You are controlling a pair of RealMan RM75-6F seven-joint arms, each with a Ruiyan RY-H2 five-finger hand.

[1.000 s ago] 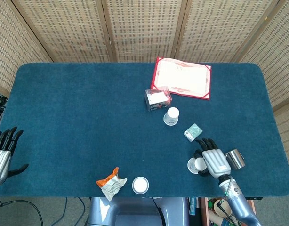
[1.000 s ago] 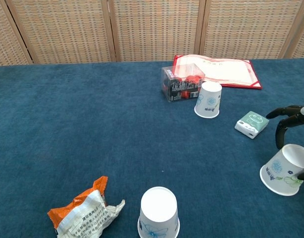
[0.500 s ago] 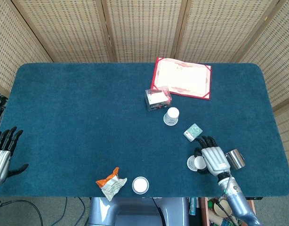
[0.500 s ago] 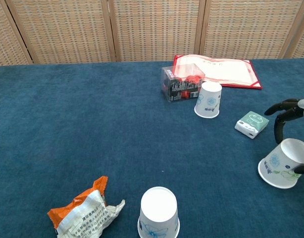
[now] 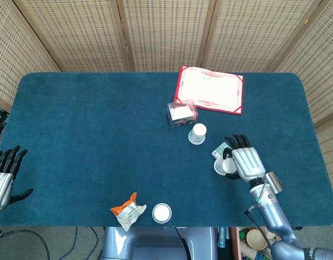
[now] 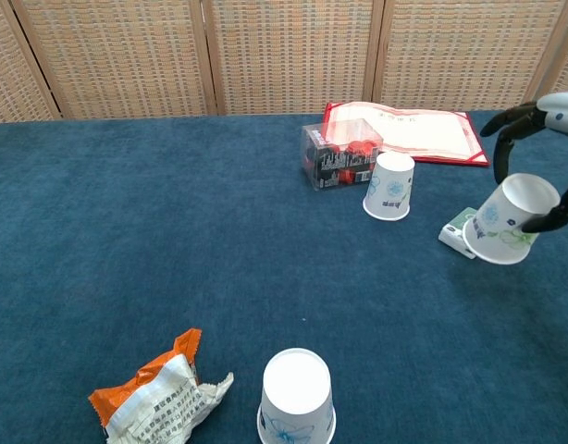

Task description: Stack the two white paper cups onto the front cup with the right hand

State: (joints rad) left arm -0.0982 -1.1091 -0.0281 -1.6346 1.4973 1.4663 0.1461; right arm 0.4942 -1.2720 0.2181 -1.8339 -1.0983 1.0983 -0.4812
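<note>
A white paper cup with a blue flower print (image 6: 504, 220) is held tilted, upside down, in the clamped right robot hand (image 5: 245, 161) above the blue surface (image 5: 90, 141), so that it can be carried. The upside-down front white cup (image 6: 296, 396) waits at the near edge, and the second upside-down white cup (image 6: 390, 186) stands beside a clear plastic box (image 6: 339, 155). The left robot hand (image 5: 4, 176) is kept aside, fingers apart, holding nothing.

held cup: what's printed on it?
White cup in the right hand, with a blue-green floral print; clearest in chest view.

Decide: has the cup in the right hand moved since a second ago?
Yes. The held cup has risen off the table and now overlaps the small green box.
</note>
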